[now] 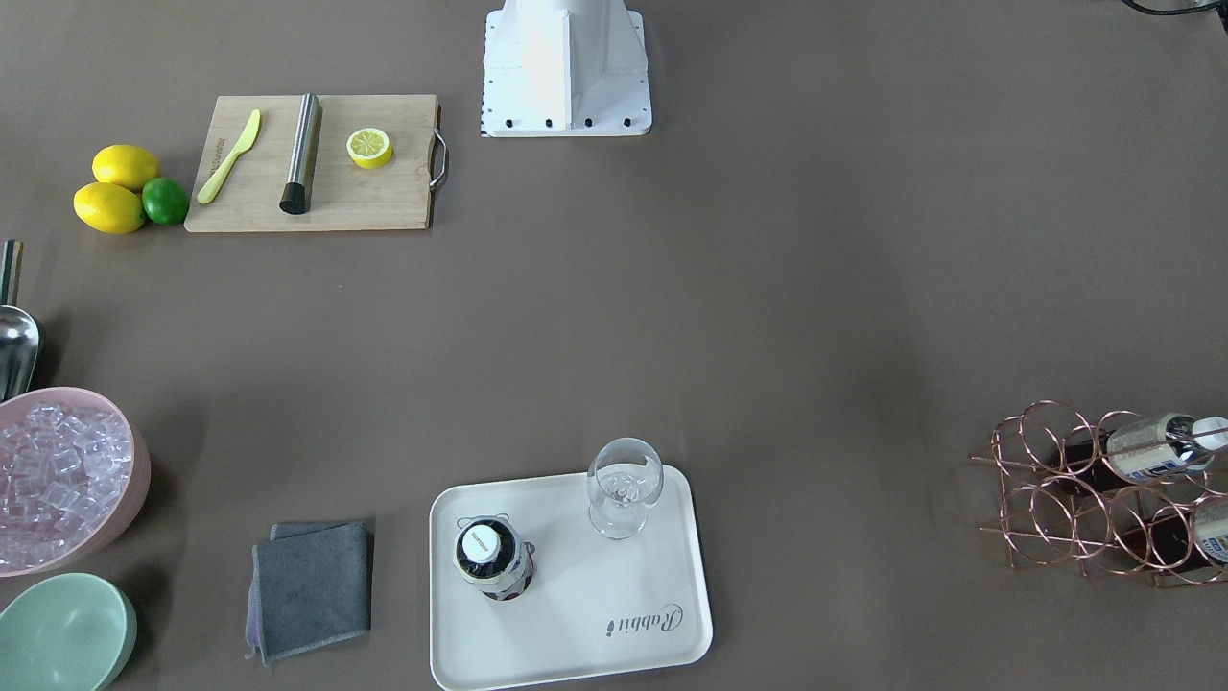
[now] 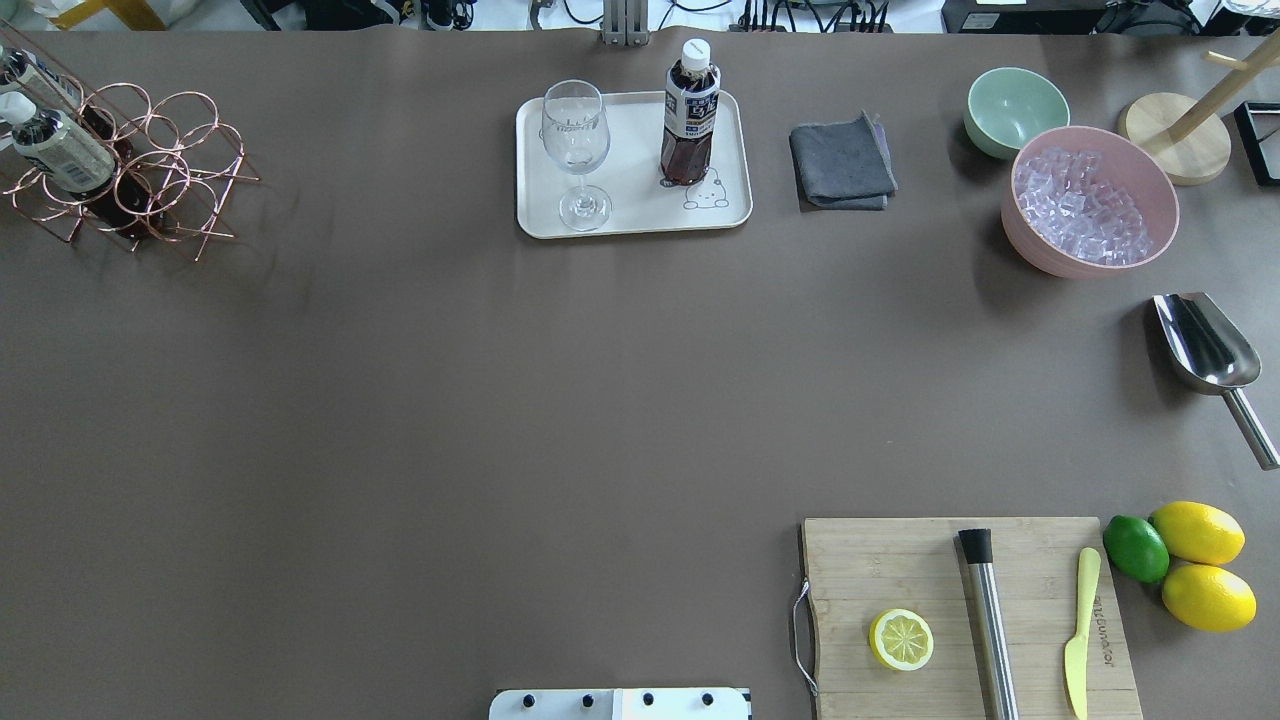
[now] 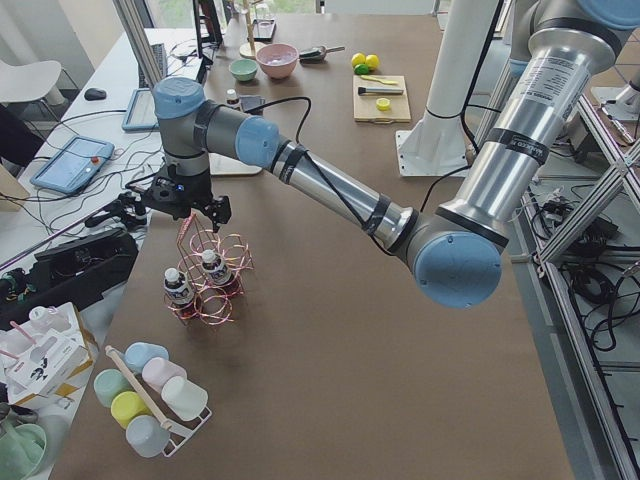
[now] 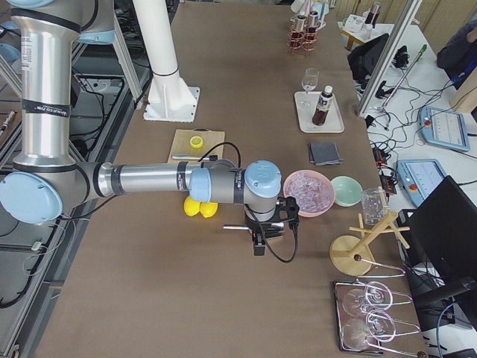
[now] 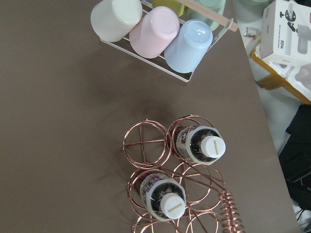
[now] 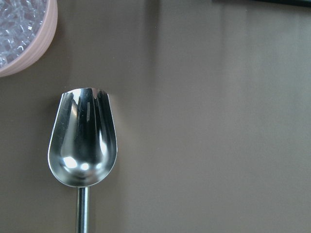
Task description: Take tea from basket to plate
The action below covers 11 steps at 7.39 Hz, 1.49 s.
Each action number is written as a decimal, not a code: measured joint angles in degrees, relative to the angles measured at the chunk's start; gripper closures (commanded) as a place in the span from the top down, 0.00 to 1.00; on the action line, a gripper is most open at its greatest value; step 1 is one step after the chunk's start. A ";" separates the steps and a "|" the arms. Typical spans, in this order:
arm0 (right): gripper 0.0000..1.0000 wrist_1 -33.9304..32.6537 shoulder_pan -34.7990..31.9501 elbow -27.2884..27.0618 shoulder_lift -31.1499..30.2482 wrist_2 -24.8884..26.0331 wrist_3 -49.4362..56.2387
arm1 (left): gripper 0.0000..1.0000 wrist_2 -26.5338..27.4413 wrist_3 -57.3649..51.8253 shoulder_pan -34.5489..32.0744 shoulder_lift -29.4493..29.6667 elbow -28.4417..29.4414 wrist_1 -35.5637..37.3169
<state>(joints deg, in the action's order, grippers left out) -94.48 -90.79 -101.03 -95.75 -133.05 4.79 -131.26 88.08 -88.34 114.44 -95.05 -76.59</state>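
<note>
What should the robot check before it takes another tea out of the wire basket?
1. Tea in the basket: two bottles upright in their cells, caps up. Ok.
2. Left fingers above the basket. Ok.
3. Left fingers open. Cannot tell.
4. Room on the plate: bare space between the glass and the tea standing there. Ok.
5. Right fingers far off, over the scoop. Ok.
6. Handle clear of the way down. Cannot tell.
</note>
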 measured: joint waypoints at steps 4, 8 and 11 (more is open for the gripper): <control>1.00 -0.02 0.00 0.21 0.18 1.62 0.09 | 0.99 -3.13 -33.20 -4.17 -10.11 -2.66 0.08; 1.00 -0.17 0.05 1.97 0.89 2.00 0.02 | 0.99 -3.07 -66.35 -6.38 -18.56 -2.74 -0.43; 1.00 -0.01 0.17 2.83 1.00 2.00 0.08 | 0.99 -2.91 -88.66 -8.37 -20.54 -2.73 -0.35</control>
<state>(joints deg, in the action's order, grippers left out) -94.49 -90.63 -98.20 -94.75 -131.05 4.87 -134.17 -0.58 -96.71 93.90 -97.78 -76.95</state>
